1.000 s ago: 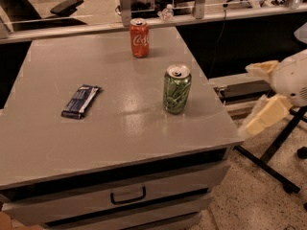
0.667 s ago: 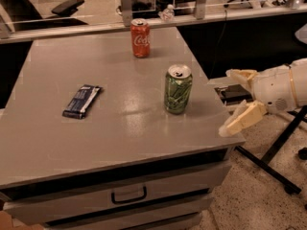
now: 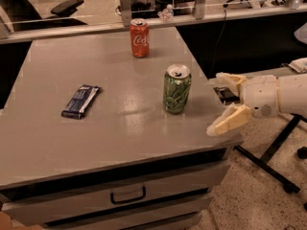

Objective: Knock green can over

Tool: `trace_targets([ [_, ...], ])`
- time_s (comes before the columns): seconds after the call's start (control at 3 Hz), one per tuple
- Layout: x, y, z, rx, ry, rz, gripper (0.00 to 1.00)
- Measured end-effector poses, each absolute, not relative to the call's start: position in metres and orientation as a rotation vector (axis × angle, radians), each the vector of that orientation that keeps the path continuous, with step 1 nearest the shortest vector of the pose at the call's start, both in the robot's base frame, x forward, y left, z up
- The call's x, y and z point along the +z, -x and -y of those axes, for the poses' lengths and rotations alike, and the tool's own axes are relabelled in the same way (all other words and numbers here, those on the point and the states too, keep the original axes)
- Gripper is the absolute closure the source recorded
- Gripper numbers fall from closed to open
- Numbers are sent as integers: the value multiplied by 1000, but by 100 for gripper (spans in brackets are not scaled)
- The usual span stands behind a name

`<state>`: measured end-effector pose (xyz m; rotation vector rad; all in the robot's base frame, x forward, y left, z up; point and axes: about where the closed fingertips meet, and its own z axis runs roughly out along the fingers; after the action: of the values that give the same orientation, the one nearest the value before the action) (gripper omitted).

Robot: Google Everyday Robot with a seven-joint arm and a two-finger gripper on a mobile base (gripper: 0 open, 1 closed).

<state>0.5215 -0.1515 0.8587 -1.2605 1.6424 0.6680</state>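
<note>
At the desk's (image 3: 120,143) right edge: gripper (image 3: 216,103), fingers spread, near the upright green can (image 3: 177,89), apart from it. Dark wrapper left of can. Cola can (image 3: 139,38) at back edge. Gripper closer in than a moment ago

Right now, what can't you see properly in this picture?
1. Camera view: the end effector is open at the table's right edge, right of the green can; the picture's right edge cuts off its arm.
2. Camera view: the dark wrapper's print is too small to read.
3. Camera view: the bottom edge cuts off the lowest drawer.
</note>
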Motion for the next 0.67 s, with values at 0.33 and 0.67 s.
trace_targets([
  [0.33,859,-521,152,667,1264,-1644,0],
  [0.67,872,-520,128,729,1276,-1561,0],
])
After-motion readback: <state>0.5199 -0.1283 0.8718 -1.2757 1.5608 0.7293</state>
